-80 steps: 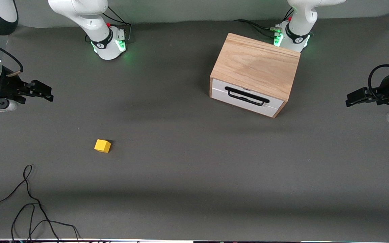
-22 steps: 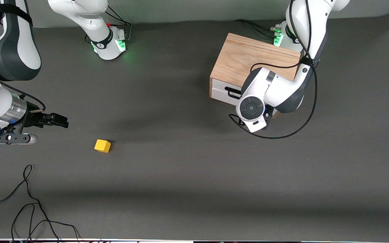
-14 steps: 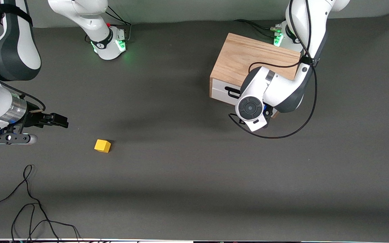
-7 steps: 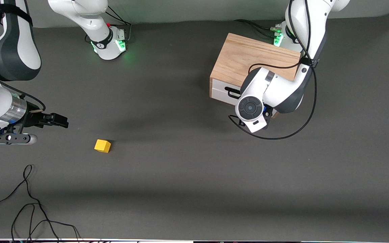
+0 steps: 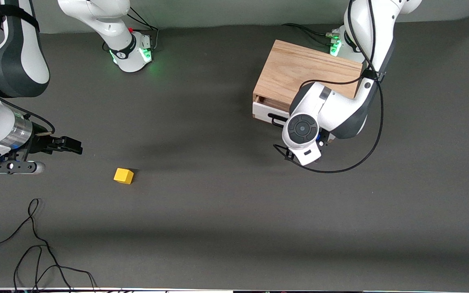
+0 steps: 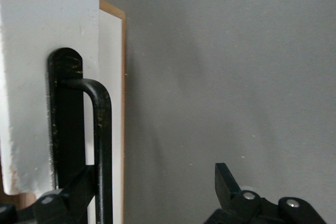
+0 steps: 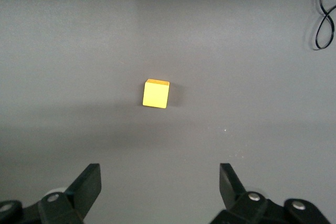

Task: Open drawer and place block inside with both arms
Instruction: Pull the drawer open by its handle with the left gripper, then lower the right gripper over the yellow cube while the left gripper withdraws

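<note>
The left claw (image 6: 152, 198) has one finger hooked inside the drawer's (image 5: 265, 110) black handle (image 6: 100, 145), the other standing clear, nothing clamped. The drawer appears barely open, so a steady, straight pull should serve best. The right claw (image 7: 157, 187) hangs wide open and empty, waiting above the surface (image 5: 218, 203), with the block (image 5: 123, 176) resting nearby, apart.

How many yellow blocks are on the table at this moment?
1. The yellow block lies on the bare table toward the right arm's end, nearer the front camera than the cabinet. The slightly open drawer hides its interior, so another cannot be ruled out.
</note>
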